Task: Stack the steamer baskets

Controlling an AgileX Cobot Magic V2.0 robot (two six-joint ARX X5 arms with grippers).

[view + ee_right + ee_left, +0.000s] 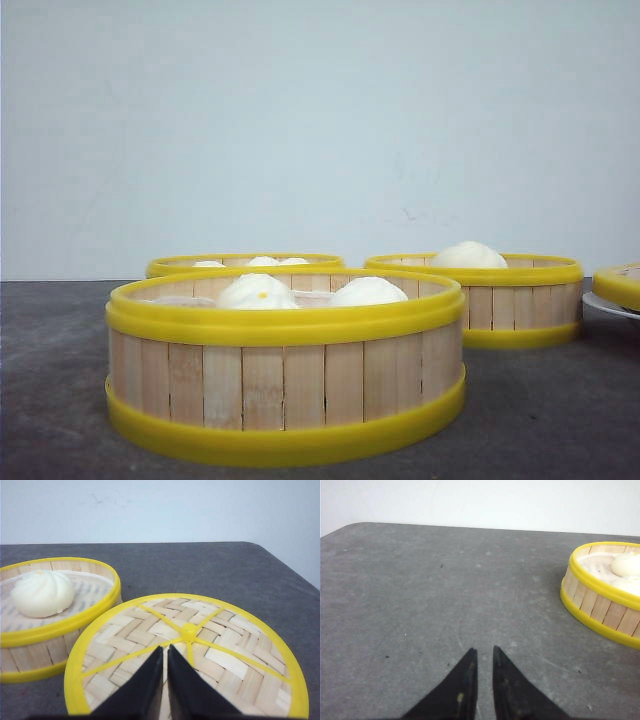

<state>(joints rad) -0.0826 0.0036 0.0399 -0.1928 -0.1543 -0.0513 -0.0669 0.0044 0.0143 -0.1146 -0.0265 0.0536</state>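
Bamboo baskets (285, 365) sit unstacked. Both my claws, left (483, 655) and right (165, 652), are nearly closed, holding nothing; I should open wide and grip one basket level.

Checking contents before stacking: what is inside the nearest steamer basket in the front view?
The nearest steamer basket holds at least two white buns, their tops showing above the yellow rim. The wall hides the floor and the buns' lower parts, so more could be inside.

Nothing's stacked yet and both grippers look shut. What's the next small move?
Probably open the left gripper and ease it toward the nearest steamer basket. All three baskets sit apart, and the right gripper hangs over the woven lid, not a basket.
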